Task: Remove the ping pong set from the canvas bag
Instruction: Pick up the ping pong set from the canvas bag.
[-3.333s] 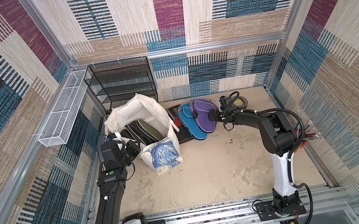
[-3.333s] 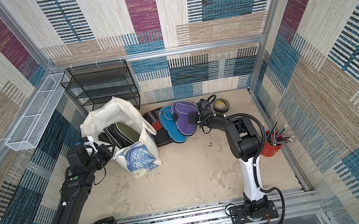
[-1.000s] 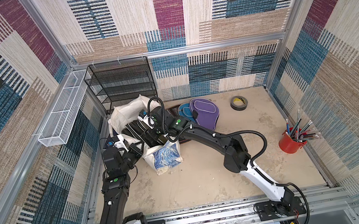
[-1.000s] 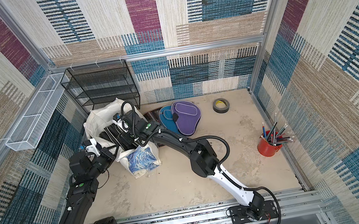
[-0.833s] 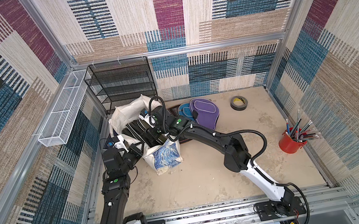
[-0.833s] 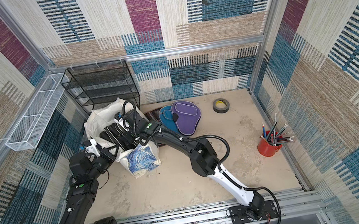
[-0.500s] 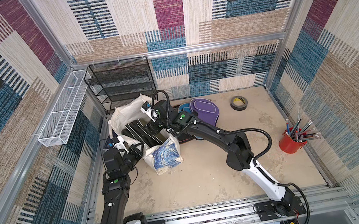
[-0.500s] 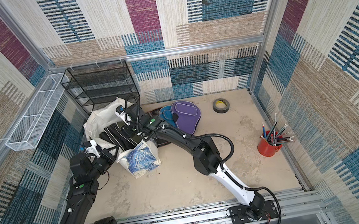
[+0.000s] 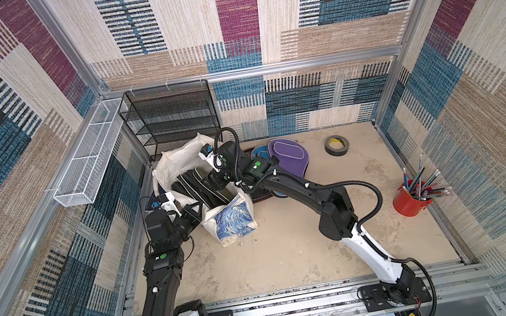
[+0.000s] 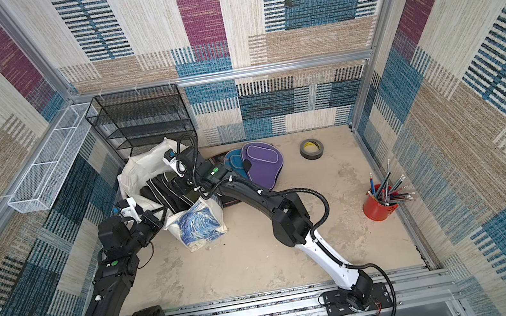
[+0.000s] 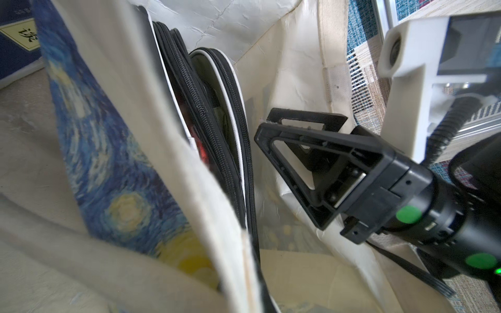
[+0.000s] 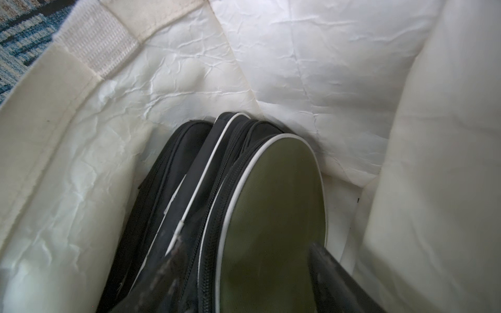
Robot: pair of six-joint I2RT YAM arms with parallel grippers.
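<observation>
Ping pong set [image 12: 273, 211], black zippered cases with one olive face, stands inside the canvas bag [image 9: 178, 162]. The right gripper [image 12: 244, 246] has moved from the purple case [image 9: 288, 157] into the bag mouth. Its jaws are spread astride the olive case, not closed. The left gripper [image 9: 197, 211] stays clamped on the bag rim. Extraction appears ready to begin.

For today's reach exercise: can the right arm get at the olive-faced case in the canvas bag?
Likely yes: left gripper holds the canvas bag open; the right gripper, jaws open, is beside the olive-faced case.
</observation>
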